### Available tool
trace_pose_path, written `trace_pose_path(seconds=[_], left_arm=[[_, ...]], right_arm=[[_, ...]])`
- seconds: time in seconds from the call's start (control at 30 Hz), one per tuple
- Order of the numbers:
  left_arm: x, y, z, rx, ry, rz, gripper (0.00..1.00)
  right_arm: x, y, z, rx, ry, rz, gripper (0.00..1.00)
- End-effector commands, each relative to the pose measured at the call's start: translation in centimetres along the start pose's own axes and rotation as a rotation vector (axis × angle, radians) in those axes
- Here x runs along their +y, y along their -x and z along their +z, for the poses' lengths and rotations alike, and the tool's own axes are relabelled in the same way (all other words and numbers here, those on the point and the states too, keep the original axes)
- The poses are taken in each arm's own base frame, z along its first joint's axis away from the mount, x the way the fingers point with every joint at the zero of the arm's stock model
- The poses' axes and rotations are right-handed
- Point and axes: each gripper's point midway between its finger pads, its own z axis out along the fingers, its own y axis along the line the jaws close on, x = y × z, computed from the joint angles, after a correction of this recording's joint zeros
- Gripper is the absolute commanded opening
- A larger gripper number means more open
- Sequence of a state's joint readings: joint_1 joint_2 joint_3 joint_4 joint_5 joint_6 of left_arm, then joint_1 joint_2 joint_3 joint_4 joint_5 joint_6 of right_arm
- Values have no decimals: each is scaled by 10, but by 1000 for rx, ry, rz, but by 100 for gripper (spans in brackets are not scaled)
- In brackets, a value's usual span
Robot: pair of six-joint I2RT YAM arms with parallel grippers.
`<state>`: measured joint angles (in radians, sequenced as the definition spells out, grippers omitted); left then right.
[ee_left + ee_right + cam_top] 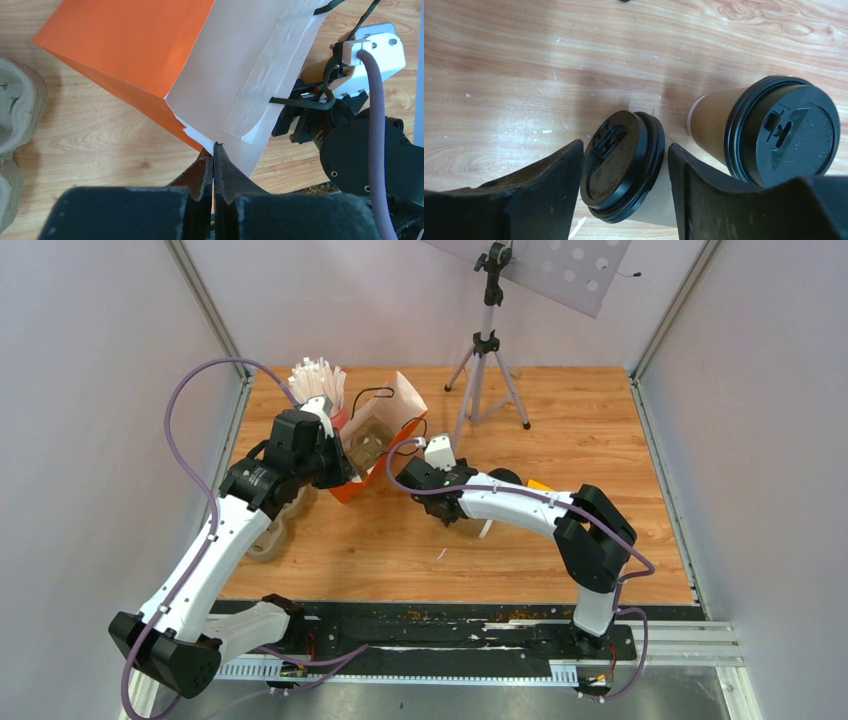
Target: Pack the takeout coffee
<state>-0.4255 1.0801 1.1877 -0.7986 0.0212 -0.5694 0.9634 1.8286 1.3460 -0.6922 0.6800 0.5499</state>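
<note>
Two kraft-brown takeout coffee cups with black lids are on the wooden table in the right wrist view. One cup (624,165) lies on its side, its lid between the fingers of my open right gripper (624,150), with small gaps on both sides. The other cup (784,130) stands just to its right, outside the jaws. My left gripper (215,150) is shut on the white inner edge of the orange paper bag (130,45). In the top view the bag (385,445) lies open towards the right gripper (442,508).
A pink cup of white sticks (320,385) stands behind the bag. A grey-brown pulp cup tray (280,525) lies under the left arm and shows in the left wrist view (17,115). A tripod (485,360) stands at the back. A white stick (487,528) lies on the table.
</note>
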Motion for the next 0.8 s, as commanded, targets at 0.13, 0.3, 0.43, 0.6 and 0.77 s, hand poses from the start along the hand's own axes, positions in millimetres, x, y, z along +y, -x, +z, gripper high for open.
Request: trace_pose_path(seconds=[0.13, 0.3, 0.43, 0.6, 0.77], left_arm=[[-8, 16, -13, -69, -34, 26, 0], [-13, 17, -13, -82, -63, 11, 0], [-13, 18, -16, -92, -68, 8, 0], [-11, 14, -19, -99, -73, 2, 0], [-12, 14, -20, -101, -73, 5, 0]], right_arm=[[-4, 0, -18, 36, 33, 18, 48], [-8, -4, -31, 57, 68, 20, 39], [-13, -13, -35, 80, 77, 19, 31], [-15, -16, -41, 78, 104, 32, 24], [-18, -13, -48, 68, 120, 46, 20]])
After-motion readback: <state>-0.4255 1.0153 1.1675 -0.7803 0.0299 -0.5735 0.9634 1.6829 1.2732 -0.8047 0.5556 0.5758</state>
